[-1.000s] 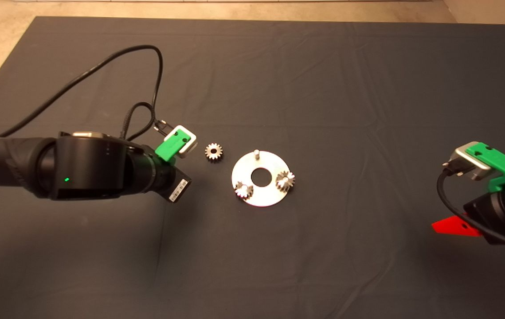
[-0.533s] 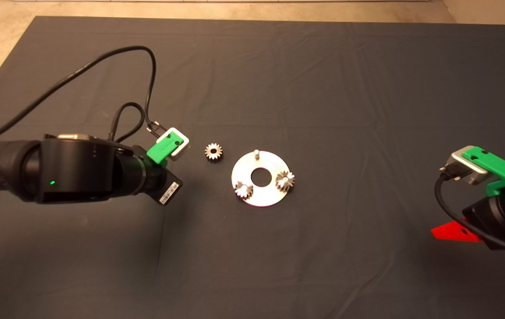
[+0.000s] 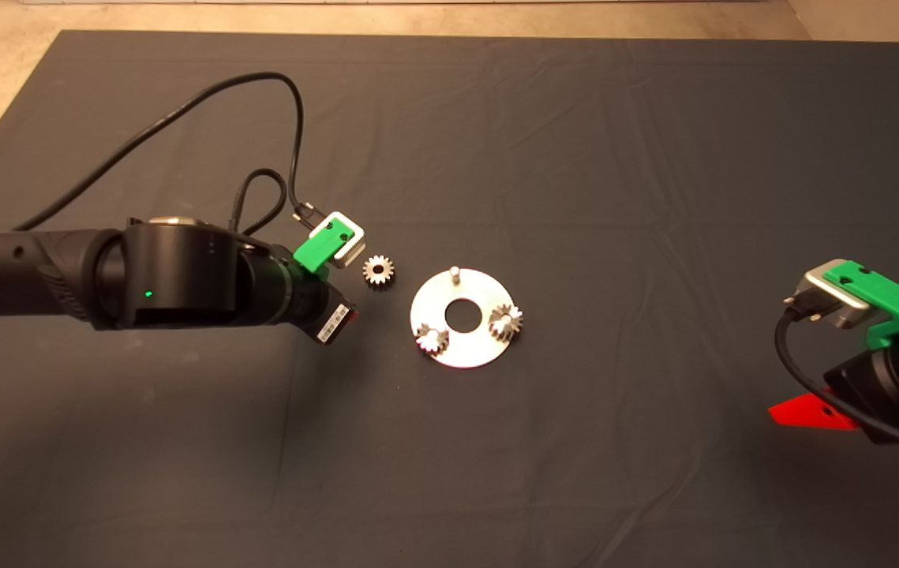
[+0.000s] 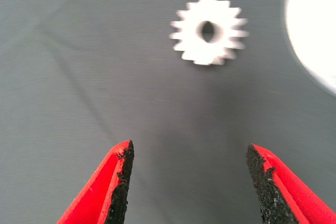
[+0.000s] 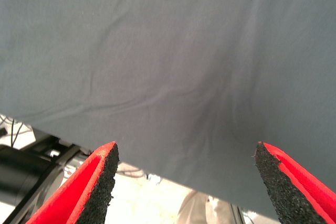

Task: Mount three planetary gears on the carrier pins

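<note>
Carrier disc [image 3: 462, 318]: laid flat on the dark mat [image 3: 575, 158] near its middle. Two planetary gears are seated on pins, one [image 3: 432, 340] at the near-left rim, one [image 3: 505, 319] at the right of the central hole. The third pin [image 3: 455, 273], at the far rim, is seen bare.

Loose gear [image 3: 379, 270]: found flat on the mat, just beside the disc's left edge, apart from it.

Left gripper [image 4: 186, 182]: held open and empty, fingers spread, the loose gear [image 4: 209, 31] lying ahead of the tips, not between them.

Right gripper [image 5: 186, 182]: parked at the mat's lower right, open, empty.

Step judged: approach for the third pick-up. An advance over the gear and closure across its teeth are called for next.
</note>
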